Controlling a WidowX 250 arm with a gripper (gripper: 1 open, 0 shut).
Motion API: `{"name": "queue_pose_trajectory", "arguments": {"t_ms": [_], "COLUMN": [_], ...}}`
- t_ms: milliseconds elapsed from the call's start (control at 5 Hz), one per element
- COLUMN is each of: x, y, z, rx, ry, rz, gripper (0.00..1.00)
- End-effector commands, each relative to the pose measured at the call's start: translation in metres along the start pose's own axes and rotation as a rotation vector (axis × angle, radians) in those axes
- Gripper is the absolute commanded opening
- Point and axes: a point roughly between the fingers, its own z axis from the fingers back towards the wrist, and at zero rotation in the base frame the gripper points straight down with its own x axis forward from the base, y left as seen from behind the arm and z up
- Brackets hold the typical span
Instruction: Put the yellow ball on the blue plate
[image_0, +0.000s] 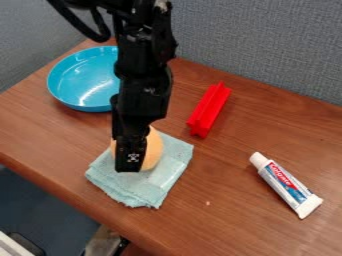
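gripper (132, 160) pointing straight down, jaws spread wide around the yellow ball (151, 152), no clear squeeze visible. yellow ball resting on a pale teal cloth (163, 180) near the table's (54, 125) front edge. blue plate (83, 80) well apart, back left. red block (209, 108) and toothpaste tube (286, 183) to the right.

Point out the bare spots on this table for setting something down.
Bare wood lies between the red rectangular block and the white toothpaste tube, and along the near-left edge below the round blue plastic plate. Crowded around the pale teal cloth.
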Motion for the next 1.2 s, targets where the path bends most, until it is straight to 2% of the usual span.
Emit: {"name": "queue_pose_trajectory", "arguments": {"t_ms": [0, 1000], "x": [0.0013, -0.0013], "y": [0.0085, 0.0041], "z": [0.0106, 0.0108], "rx": [0.043, 0.054], "ry": [-0.016, 0.001], "rz": [0.003, 0.014], "gripper": [1.0, 1.0]}}
